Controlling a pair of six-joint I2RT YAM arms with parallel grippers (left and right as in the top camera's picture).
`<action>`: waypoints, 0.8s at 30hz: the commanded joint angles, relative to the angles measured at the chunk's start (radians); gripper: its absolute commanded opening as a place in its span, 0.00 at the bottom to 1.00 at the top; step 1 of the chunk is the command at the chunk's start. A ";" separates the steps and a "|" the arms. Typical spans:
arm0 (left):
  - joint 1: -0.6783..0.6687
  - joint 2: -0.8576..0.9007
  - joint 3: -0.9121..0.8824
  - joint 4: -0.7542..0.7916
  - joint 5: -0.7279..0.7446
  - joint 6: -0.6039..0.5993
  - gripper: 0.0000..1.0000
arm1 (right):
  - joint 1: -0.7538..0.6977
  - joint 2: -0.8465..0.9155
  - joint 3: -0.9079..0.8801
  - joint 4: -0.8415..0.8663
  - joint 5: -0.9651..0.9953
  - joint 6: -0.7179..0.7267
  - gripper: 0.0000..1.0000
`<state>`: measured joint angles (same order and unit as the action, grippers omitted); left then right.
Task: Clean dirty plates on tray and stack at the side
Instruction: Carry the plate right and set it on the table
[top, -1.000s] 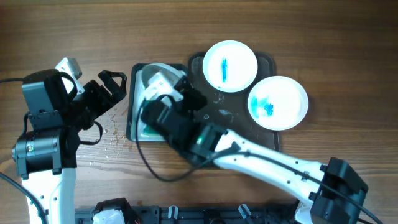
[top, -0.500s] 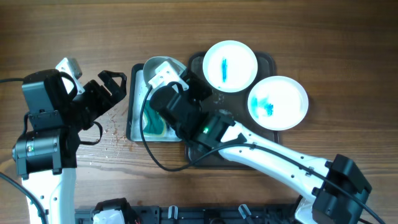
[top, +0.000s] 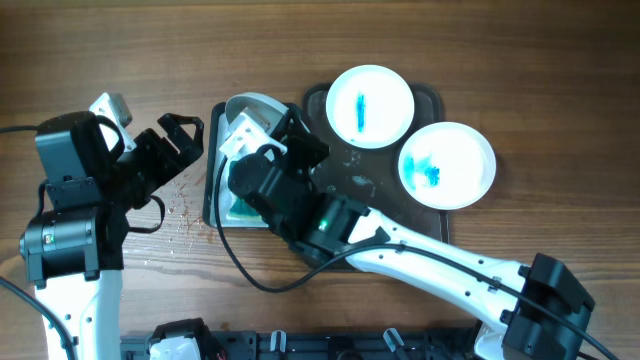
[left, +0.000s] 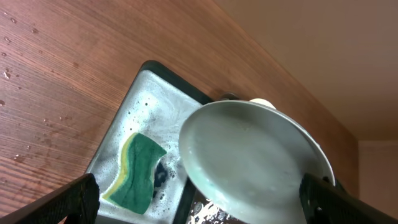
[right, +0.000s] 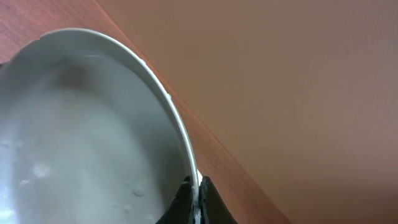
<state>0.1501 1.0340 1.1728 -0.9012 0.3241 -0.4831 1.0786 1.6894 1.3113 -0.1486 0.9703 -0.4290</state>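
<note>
Left jaws wide apart, right jaws clamped.

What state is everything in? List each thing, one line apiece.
held plate: raised, tilted, wet, no blue showing.
right claw: shut on the held plate's rim.
left claw: open, empty.
far plate: on brown tray, blue streak.
near plate: on brown tray, blue smears.
sponge: lying in silver tray.
</note>
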 joint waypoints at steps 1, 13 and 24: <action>0.005 -0.004 0.013 0.001 0.016 0.005 1.00 | 0.001 -0.024 0.013 -0.001 0.029 0.048 0.04; 0.005 -0.004 0.013 0.001 0.016 0.005 1.00 | -0.470 -0.084 0.013 -0.364 -1.209 0.818 0.04; 0.005 -0.004 0.013 0.001 0.016 0.005 1.00 | -1.309 -0.244 0.013 -0.577 -1.400 0.953 0.04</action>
<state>0.1501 1.0340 1.1728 -0.9016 0.3241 -0.4831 0.0101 1.4570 1.3163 -0.6476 -0.3813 0.4755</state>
